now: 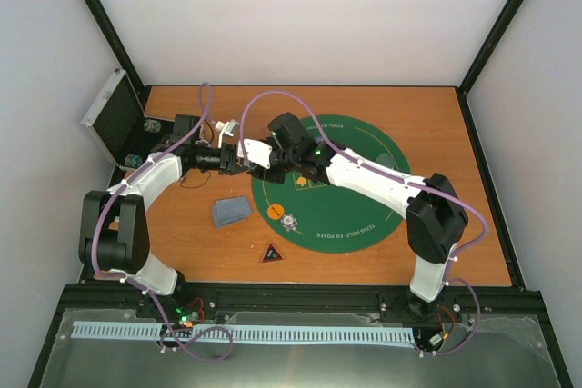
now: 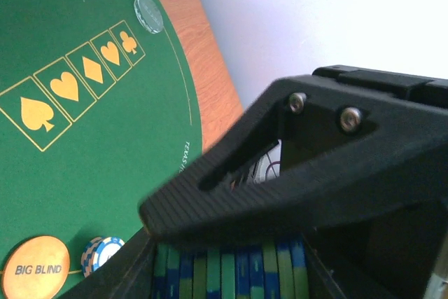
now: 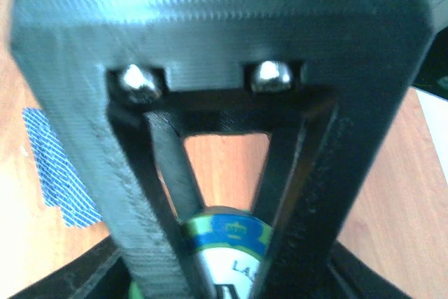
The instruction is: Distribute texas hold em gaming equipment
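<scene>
Striped green-blue chip row (image 2: pixel 231 274) clamped in left jaws; right jaws flank one glossy chip (image 3: pixel 227 232), grip unclear.

Top view high, facing down at table (image 1: pixel 409 106), wrist views close, left shares green mat (image 2: pixel 91 173)

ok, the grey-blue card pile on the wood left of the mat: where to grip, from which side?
Pinch the card pile across its two long edges, coming straight down from above, with the gripper turned to match its skew. It lies flat and thin on the table, so a sideways approach likely finds no face to catch.
</scene>
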Robot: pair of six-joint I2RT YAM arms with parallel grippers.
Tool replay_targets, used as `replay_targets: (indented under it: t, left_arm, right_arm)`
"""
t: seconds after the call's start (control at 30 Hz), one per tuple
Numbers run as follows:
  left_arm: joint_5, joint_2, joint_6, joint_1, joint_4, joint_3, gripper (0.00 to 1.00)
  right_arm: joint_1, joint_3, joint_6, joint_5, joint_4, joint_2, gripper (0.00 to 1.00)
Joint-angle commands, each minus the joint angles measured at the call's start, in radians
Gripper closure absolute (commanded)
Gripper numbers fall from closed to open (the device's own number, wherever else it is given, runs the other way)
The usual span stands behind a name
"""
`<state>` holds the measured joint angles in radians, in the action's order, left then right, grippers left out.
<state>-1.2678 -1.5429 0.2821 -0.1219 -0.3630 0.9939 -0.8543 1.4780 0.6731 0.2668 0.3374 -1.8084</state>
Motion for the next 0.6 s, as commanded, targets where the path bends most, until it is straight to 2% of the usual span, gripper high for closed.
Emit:
replay_targets:
  t: [0.0, 0.23, 0.47, 0.57]
  left_arm:
    - [-0.064, 0.022, 0.023, -0.006, 0.003, 0.016, 0.99]
    - [-0.063, 0.022, 0.021, -0.006, 0.000, 0.016, 0.99]
    - [-0.064, 0.019, 0.022, -0.005, 0.001, 0.014, 0.99]
    - [-0.064, 0.014, 0.022, -0.006, 0.004, 0.012, 0.98]
  right_arm:
    - [0.000, -0.012, 0.036, -0.074, -0.016, -0.002, 0.44]
    - [0.000, -0.011, 0.043, -0.059, -0.012, 0.007, 0.51]
    - [0.000, -0.007, 0.035, -0.052, -0.015, 0.006, 0.81]
    - [0.000, -0.004, 0.029, -0.061, -0.018, 0.009, 0.96]
